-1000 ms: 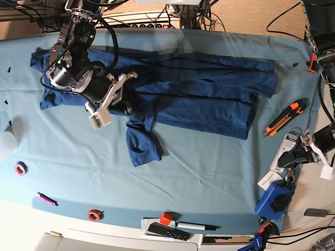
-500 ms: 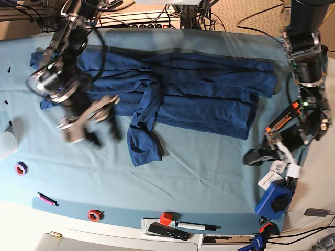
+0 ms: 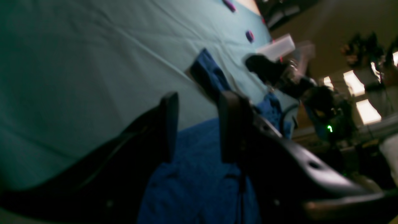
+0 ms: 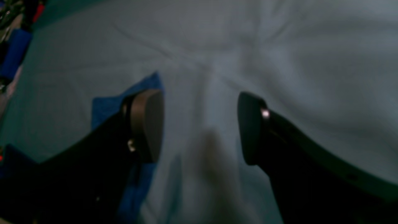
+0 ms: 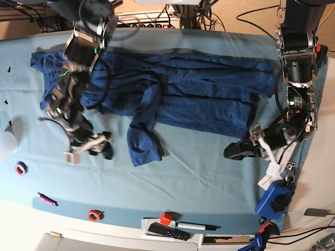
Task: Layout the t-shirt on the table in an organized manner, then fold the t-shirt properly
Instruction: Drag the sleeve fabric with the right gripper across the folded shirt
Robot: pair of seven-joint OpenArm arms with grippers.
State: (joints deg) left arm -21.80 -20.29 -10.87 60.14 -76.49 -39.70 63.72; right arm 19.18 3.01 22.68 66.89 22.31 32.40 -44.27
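The dark navy t-shirt (image 5: 204,89) lies spread lengthwise along the far half of the table (image 5: 199,178), with one sleeve (image 5: 142,141) hanging toward the near side. My right gripper (image 5: 88,152) hovers open over bare teal cloth just left of that sleeve. In the right wrist view its jaws (image 4: 200,124) hold nothing, and a blue piece of t-shirt (image 4: 102,105) shows behind the left finger. My left gripper (image 5: 234,152) hovers by the t-shirt's lower right corner. In the left wrist view the left gripper (image 3: 199,124) has its jaws apart, with t-shirt fabric (image 3: 192,174) beyond them.
Along the near edge lie a purple tape roll (image 5: 21,168), a pink marker (image 5: 46,198), a red tape roll (image 5: 94,215), a red cube (image 5: 166,218), a black remote (image 5: 167,231) and a pen (image 5: 196,226). A blue object (image 5: 275,198) sits at the near right corner.
My right gripper opened and moved toward the near left, off the fabric. My left arm swung in from the right edge to the t-shirt's lower right corner.
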